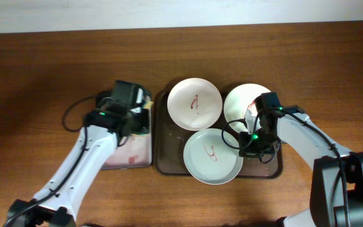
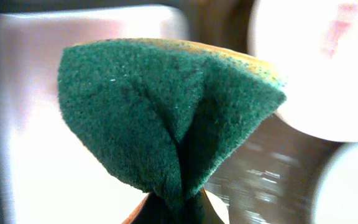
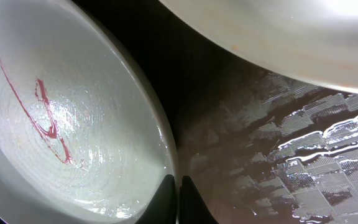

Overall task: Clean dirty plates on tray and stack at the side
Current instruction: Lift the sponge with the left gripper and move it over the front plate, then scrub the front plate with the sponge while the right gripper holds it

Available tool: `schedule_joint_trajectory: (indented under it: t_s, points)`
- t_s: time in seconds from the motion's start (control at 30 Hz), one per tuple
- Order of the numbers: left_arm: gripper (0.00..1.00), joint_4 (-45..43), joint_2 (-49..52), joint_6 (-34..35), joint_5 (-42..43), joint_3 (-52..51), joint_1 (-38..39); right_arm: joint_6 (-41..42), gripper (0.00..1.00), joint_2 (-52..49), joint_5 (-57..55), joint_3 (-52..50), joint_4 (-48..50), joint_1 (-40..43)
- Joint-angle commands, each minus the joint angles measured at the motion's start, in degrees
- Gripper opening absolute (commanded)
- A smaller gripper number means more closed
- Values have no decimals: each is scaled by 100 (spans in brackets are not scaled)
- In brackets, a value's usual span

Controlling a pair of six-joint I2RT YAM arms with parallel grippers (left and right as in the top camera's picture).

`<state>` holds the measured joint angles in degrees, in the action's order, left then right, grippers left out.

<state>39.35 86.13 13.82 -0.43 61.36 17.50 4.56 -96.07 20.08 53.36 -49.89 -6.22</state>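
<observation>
Left arm was stretched over the small tray [image 1: 131, 157] with left gripper [image 2: 176, 211] clamped on a folded green sponge [image 2: 166, 118], right arm bent inward, right gripper [image 3: 176, 202] pinched together at the front plate [image 1: 212, 156] rim (hold unclear), back plates [image 1: 195, 103] alongside on the tray [image 1: 169, 157], all smeared.

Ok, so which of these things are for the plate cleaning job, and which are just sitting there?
For the job:
- back left plate, back right plate, front plate, all with red smears
- brown tray
- green sponge, held in the left gripper
- right gripper, at the front plate's rim

Just sitting there:
- small pink tray
- wooden table
</observation>
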Motion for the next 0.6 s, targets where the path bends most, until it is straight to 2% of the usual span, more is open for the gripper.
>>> schedule_joint_trajectory:
  t_s: [0.0,0.2,0.37,0.5,0.57]
  points:
    - [0,-33,-74,968,905,94,623,42,4,-52,50,92,4,-57]
    - [0,-299,286,2159,907,94,1600,42,4,-52,48,92,-2,-57]
    - [0,-1005,756,2479,968,94,2251,42,4,-52,50,92,-2,-57]
    - [0,-1502,1189,3176,966,94,2643,42,4,-52,48,92,-4,-57]
    - [0,-1766,1364,3200,966,94,2778,42,4,-52,48,92,-2,-57]
